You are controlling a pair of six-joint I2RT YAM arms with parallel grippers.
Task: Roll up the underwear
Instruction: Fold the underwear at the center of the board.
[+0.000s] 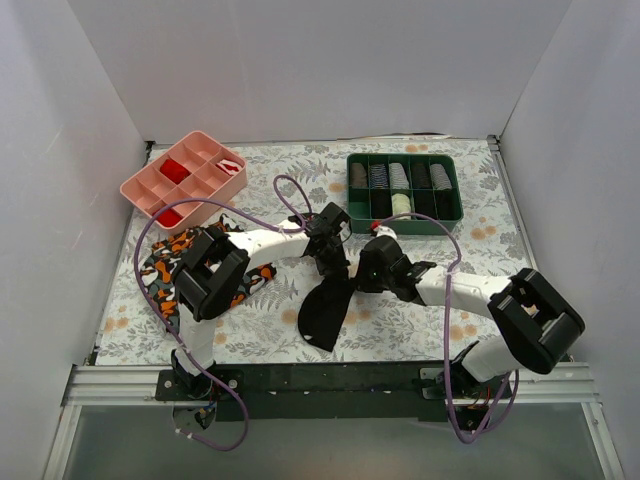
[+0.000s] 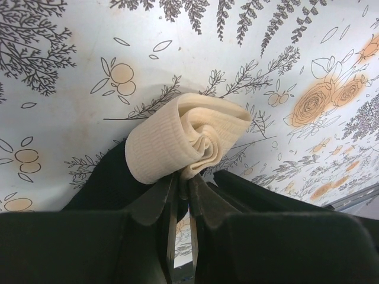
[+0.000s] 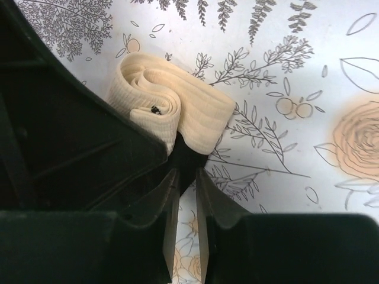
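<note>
The underwear (image 1: 325, 308) lies on the floral table cover, its black fabric trailing toward the near edge. Its cream waistband is rolled into a coil, seen in the left wrist view (image 2: 177, 142) and the right wrist view (image 3: 177, 106). My left gripper (image 1: 335, 258) is shut on the coil's end (image 2: 185, 176). My right gripper (image 1: 365, 272) meets it from the right and is just opening, with nothing between its fingers, by the black fabric just under the coil (image 3: 186, 171). In the top view both grippers hide the coil.
A pink compartment tray (image 1: 150, 185) with red pieces stands at the back left. A green tray (image 1: 404, 222) of rolled items stands at the back right. An orange, black and white patterned cloth (image 1: 160, 272) lies under the left arm.
</note>
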